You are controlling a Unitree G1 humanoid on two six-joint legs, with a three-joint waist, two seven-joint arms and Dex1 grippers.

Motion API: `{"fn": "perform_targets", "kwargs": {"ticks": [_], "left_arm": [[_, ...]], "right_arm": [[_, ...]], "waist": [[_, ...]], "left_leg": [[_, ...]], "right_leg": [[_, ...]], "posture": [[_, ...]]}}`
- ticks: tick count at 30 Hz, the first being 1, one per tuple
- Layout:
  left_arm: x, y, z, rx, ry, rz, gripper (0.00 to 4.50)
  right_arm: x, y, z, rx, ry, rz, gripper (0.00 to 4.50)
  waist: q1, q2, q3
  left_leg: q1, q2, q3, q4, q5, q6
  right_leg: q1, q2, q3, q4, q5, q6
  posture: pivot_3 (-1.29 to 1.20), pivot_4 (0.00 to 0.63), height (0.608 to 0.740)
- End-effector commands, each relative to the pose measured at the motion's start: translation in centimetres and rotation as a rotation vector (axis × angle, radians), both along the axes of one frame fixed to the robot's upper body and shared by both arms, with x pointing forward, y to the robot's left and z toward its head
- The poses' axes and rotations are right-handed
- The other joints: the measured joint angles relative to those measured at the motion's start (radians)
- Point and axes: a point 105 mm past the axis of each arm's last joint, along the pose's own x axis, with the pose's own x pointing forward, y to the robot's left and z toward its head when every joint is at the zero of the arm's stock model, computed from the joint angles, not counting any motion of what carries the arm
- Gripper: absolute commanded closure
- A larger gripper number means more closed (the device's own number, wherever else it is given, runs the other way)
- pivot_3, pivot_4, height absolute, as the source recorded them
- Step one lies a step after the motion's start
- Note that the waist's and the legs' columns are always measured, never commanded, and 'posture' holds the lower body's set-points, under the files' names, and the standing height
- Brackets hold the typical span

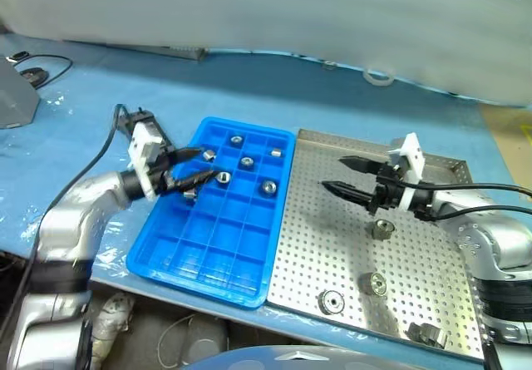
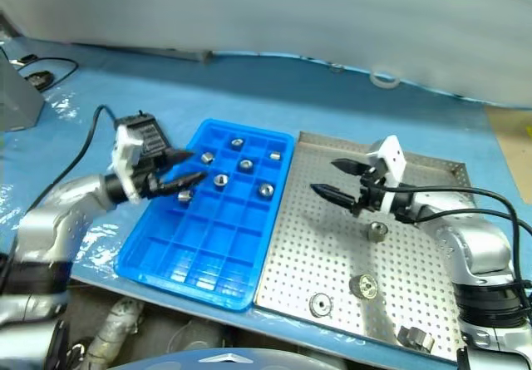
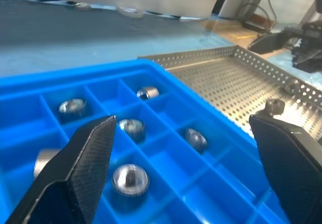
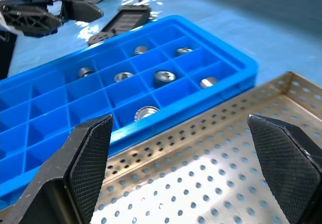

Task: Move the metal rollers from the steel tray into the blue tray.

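Left eye view shows my left gripper [image 1: 198, 165] over the far-left cells of the blue tray [image 1: 179, 258], jaws spread and empty, while my right gripper [image 1: 343, 175] hangs above the steel tray [image 1: 413, 278], also spread wide with nothing between its fingers.

Seven metal rollers [image 1: 247, 162] sit in the blue tray's far compartments, one per cell as far as I can tell; the nearer rows look empty. Four pieces remain on the steel tray: one roller just below my right gripper [image 1: 382, 227], two more toward the near edge [image 1: 375, 283] and [image 1: 332, 302], and a fourth at the near-right corner [image 1: 426, 333], whose shape I cannot make out clearly.

I judge the step in hand to be the next pick with my right gripper. To do it well I should come straight down over the closest roller, set my fingers on either side of its round wall, and close squarely so it doesn't roll away across the perforated floor. Then I should lift clear of the rim before crossing to an empty cell.
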Motion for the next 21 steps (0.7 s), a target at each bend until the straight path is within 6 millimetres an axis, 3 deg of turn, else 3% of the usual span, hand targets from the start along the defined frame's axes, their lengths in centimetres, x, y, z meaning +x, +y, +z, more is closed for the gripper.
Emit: {"fn": "perform_targets", "kwargs": {"ticks": [1, 5, 9, 15, 18, 21], "left_arm": [[0.3, -6.0, 0.9, 0.039, -0.054, -0.261, 0.03], [0.4, -10.7, 0.5, 0.084, -0.081, -0.432, 0.03], [-1.2, -17.2, -0.3, 0.125, -0.109, -0.659, 0.03], [-1.8, -23.0, -2.4, 0.214, -0.149, -0.730, 0.03], [-2.7, -25.9, -3.5, 0.269, -0.166, -0.737, 0.03], [-3.0, -27.5, -4.4, 0.308, -0.164, -0.705, 0.03]], "right_arm": [[-1.7, -1.9, 1.2, -0.014, -0.036, -0.073, 0.00], [-3.4, -3.0, 0.4, -0.046, -0.007, -0.138, 0.00], [-4.9, -4.1, 0.4, -0.034, -0.030, -0.260, 0.00], [-5.6, -7.5, 1.4, -0.037, -0.139, -0.543, 0.00], [-7.0, -7.4, 1.0, -0.046, -0.133, -0.585, 0.00], [-7.8, -7.5, 1.1, -0.051, -0.143, -0.626, 0.00]], "waist": [[-0.003, 0.000, -0.001], [-0.029, 0.000, -0.001], [-0.052, 0.001, -0.002], [-0.090, 0.004, -0.004], [-0.110, 0.006, -0.005], [-0.146, 0.010, -0.007]], "left_leg": [[0.000, -0.001, 0.000, 0.001, 0.000, 0.001], [-0.001, -0.001, 0.002, 0.004, -0.003, 0.005], [-0.005, 0.000, 0.003, 0.005, -0.004, 0.007], [-0.007, -0.001, 0.004, 0.011, -0.009, 0.015], [-0.009, -0.001, 0.004, 0.010, -0.009, 0.016], [-0.012, -0.001, 0.004, 0.010, -0.010, 0.017]], "right_leg": [[0.001, -0.001, 0.000, 0.000, 0.000, 0.000], [0.001, -0.002, 0.001, -0.001, 0.000, 0.000], [-0.002, -0.002, 0.001, -0.002, 0.000, 0.000], [0.000, -0.004, 0.001, -0.006, 0.000, 0.000], [0.000, -0.004, 0.001, -0.008, 0.000, 0.001], [0.000, -0.004, 0.000, -0.010, 0.000, 0.002]], "posture": [[-0.14, 0.150, 0.740], [-0.21, 0.150, 0.740], [-0.36, 0.150, 0.740], [-0.48, 0.150, 0.740], [-0.54, 0.150, 0.740], [-0.59, 0.150, 0.740]]}}
